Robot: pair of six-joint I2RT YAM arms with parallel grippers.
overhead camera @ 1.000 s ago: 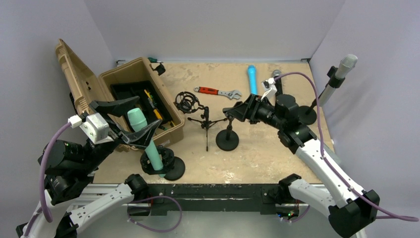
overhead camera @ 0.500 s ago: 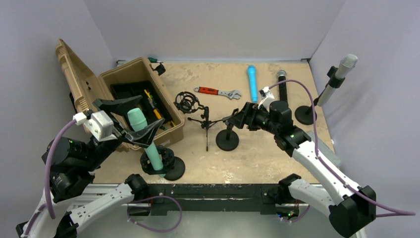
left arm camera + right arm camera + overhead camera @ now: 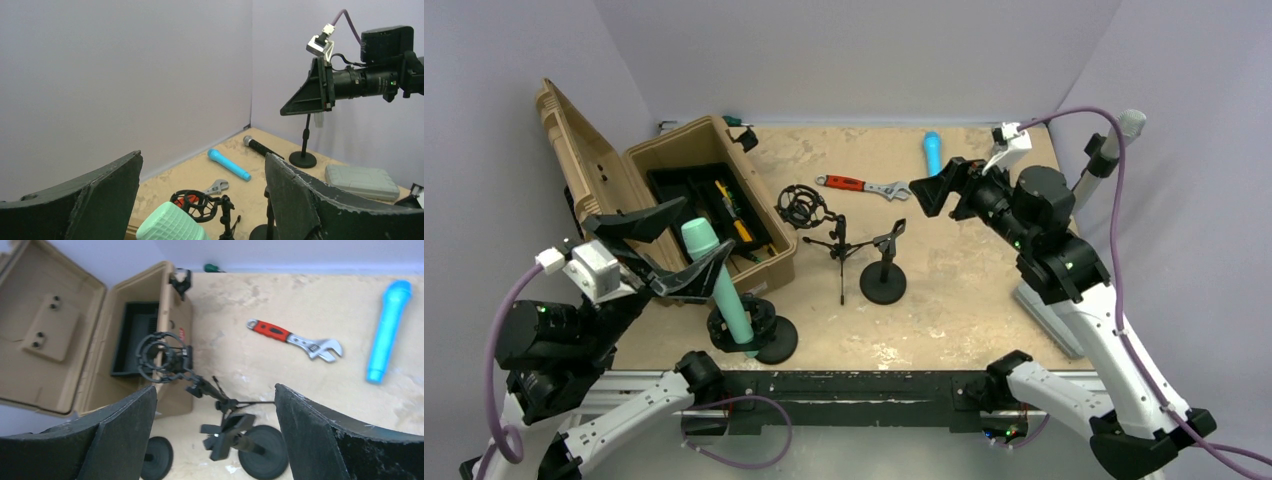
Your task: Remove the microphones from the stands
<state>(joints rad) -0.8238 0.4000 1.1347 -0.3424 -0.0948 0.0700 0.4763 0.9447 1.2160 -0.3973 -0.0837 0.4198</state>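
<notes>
A mint-green microphone (image 3: pixel 714 275) stands upright in a black round-based stand (image 3: pixel 759 335) at the front left. My left gripper (image 3: pixel 669 250) is open, its fingers on either side of the microphone's head without touching it. In the left wrist view the head (image 3: pixel 172 226) shows low between the fingers (image 3: pixel 300 200). My right gripper (image 3: pixel 939 190) is open and empty, raised above the table behind the empty clip stand (image 3: pixel 884 272). In the right wrist view that stand's clip (image 3: pixel 231 432) lies below the right gripper (image 3: pixel 215 440). A silver microphone (image 3: pixel 1114 140) sits in a stand at the far right.
An open tan toolbox (image 3: pixel 714 200) is at the back left. A shock-mount tripod (image 3: pixel 809 210), a red wrench (image 3: pixel 864 186) and a blue microphone (image 3: pixel 933 150) lie mid-table. A black microphone (image 3: pixel 260 147) and a grey case (image 3: pixel 362 180) show in the left wrist view.
My right gripper has risen and drawn back to the right, away from the empty clip stand. My left gripper has shifted slightly left and nearer, still open beside the green microphone.
</notes>
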